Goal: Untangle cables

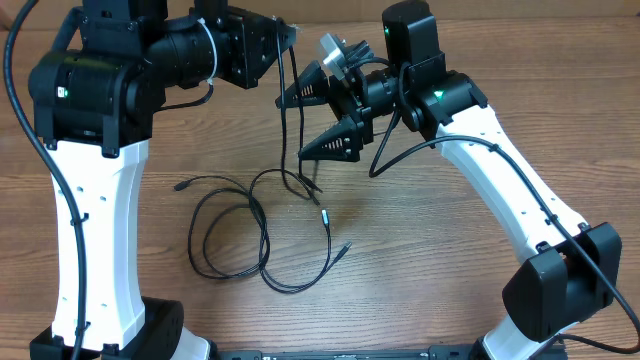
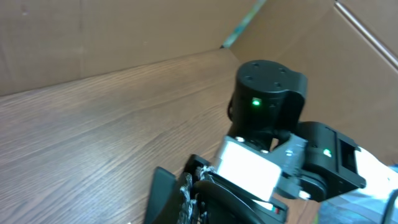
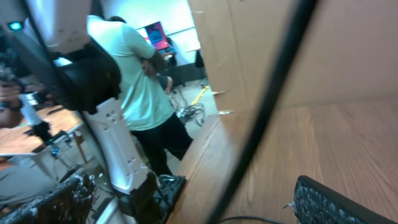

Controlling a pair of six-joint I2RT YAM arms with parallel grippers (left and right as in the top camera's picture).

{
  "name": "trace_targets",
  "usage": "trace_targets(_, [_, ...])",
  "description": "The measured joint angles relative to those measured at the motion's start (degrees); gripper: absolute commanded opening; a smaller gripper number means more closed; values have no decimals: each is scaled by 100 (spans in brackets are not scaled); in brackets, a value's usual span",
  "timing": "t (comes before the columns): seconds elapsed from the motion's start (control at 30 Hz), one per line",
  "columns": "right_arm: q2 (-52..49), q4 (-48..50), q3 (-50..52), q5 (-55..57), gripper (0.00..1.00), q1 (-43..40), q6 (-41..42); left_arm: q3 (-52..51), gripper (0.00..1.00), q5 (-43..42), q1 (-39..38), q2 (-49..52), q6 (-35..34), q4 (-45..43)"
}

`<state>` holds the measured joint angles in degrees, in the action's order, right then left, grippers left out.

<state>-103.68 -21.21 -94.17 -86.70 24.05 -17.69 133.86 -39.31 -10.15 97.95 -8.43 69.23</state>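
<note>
While your left gripper (image 1: 288, 40) pinches raised strands of the cables (image 1: 265, 232), their loops lying tangled at centre frame, your right gripper (image 1: 292, 128), spread near them, must next close on one strand and draw it clear.

OVERHEAD VIEW: The white-and-black left robot arm (image 1: 95, 200) stands at the front edge of the brown wooden surface (image 1: 420, 280), left of centre. The matching right robot arm (image 1: 500, 170) stands at the front edge, right of centre, and both reach toward the far middle. The left hand (image 1: 285, 45) sits behind and just left of the right hand (image 1: 292, 127), the two close together. Strands of the thin black flexible cables (image 1: 230, 235), held in the left hand, drop to the surface past the right hand's spread fingertips. The rest lies in overlapping loops on the surface between the arms, nearer the left one. Small plug tips (image 1: 325, 215) end to the right of the loops, and one ends to their left.
</note>
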Motion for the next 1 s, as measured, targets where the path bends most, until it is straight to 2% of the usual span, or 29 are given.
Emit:
trace_targets(0.3, [0, 20, 0, -133, 100, 83, 151, 0, 4, 459, 0, 0, 131, 195])
trace_targets(0.6, [0, 76, 0, -133, 100, 577, 269, 0, 4, 1165, -190, 184, 151, 238])
trace_targets(0.63, [0, 79, 0, -133, 92, 608, 273, 2, 4, 1235, -219, 234, 151, 240])
trace_targets(0.67, [0, 81, 0, -133, 66, 632, 289, 2, 4, 1292, -223, 280, 151, 238])
trace_targets(0.7, [0, 101, 0, -133, 9, 636, 337, 0, 4, 1353, -225, 337, 151, 240])
trace_targets(0.73, [0, 107, 0, -129, 4, 640, 348, 0, 4, 1401, -225, 382, 151, 240])
trace_targets(1.0, [0, 103, 0, -96, 4, 588, 420, 0, 4, 1515, -225, 546, 151, 238])
